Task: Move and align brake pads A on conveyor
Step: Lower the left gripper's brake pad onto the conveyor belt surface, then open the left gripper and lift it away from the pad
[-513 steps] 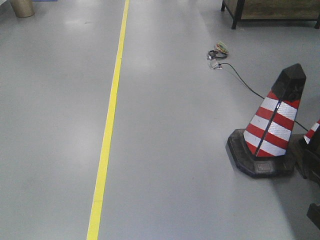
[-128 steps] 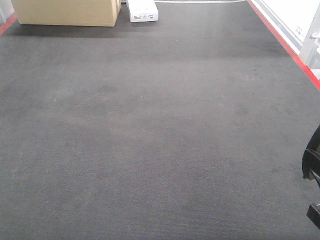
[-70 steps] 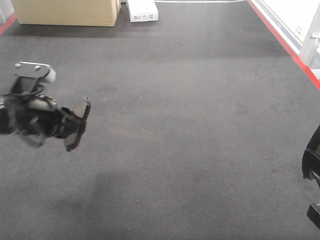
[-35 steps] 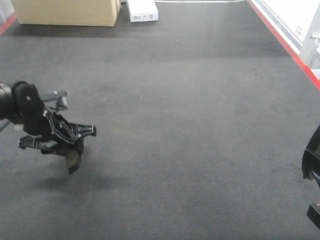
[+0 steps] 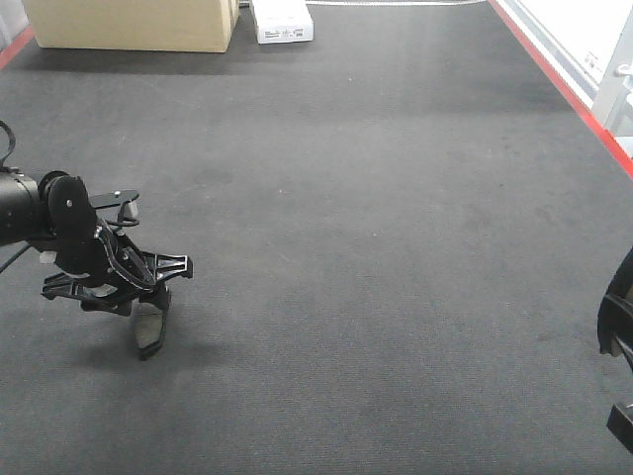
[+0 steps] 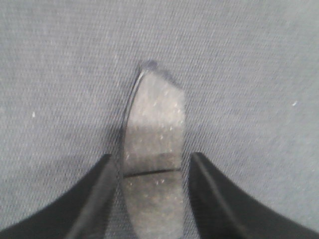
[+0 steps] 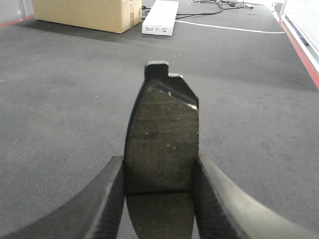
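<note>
Only the right arm has a pad in hand, out over the conveyor [image 5: 396, 247]

The left gripper [image 5: 148, 302] has let go of a brake pad [image 5: 150, 325], fingers still by its two long edges right at the groove. The pad lies flat on the belt, toward the left side. The right gripper [image 7: 159, 164] pinches a second brake pad [image 7: 162, 129], raised above the belt and pointing toward the far end, where a cardboard box [image 5: 129, 25] and a white box [image 5: 282, 20] sit near the far left corner.
</note>
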Tool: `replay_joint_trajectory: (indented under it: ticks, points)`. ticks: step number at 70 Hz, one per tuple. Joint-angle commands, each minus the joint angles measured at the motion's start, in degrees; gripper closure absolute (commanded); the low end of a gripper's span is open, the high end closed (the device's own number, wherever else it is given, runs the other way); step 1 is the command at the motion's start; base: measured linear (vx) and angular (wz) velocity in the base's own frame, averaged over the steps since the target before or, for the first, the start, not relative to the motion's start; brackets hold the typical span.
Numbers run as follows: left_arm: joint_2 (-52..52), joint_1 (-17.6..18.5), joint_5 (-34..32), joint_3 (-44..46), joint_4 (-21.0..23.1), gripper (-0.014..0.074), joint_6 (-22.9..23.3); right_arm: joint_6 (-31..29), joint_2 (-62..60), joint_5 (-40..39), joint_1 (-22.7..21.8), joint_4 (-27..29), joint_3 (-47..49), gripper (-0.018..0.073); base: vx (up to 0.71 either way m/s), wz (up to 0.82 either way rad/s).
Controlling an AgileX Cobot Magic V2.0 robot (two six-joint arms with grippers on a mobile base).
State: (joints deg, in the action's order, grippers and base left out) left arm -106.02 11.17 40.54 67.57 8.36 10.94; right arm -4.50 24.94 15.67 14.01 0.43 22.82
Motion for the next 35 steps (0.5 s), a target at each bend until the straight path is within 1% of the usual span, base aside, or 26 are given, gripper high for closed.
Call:
replay_joint_trajectory:
  ticks: [1, 10, 17, 21, 27, 35]
  points:
    - [3.23, 0.42, -1.80, 1.62, 0.45, 0.0216, 0.52, -0.05, 0.03, -5.53, -0.04, -0.43, 1.79, 0.0563, 0.00, 0.00]
    - [6.68, 0.42, -4.44, 1.19, 0.34, 0.0217, -0.39, -0.05, 0.03, -5.53, -0.04, -0.43, 1.79, 0.0563, 0.00, 0.00]
    - [12.38, 0.42, -10.13, -2.24, 0.27, 0.0234, -1.51, -0.05, 0.03, -5.53, -0.04, -0.43, 1.79, 0.0563, 0.00, 0.00]
    - [16.89, 0.42, -13.59, -5.68, 0.22, 0.0258, -2.17, -0.05, 0.03, -5.53, -0.04, -0.43, 1.79, 0.0563, 0.00, 0.00]
    - [24.06, 0.42, -18.64, -11.12, 0.22, 0.0308, -4.57, -0.05, 0.03, -5.53, -0.04, -0.43, 1.79, 0.0563, 0.00, 0.00]
    - [32.82, 0.42, -20.37, -16.45, -1.33, 0.0394, -5.94, -0.05, 0.03, -5.53, -0.04, -0.43, 1.79, 0.0563, 0.00, 0.00]
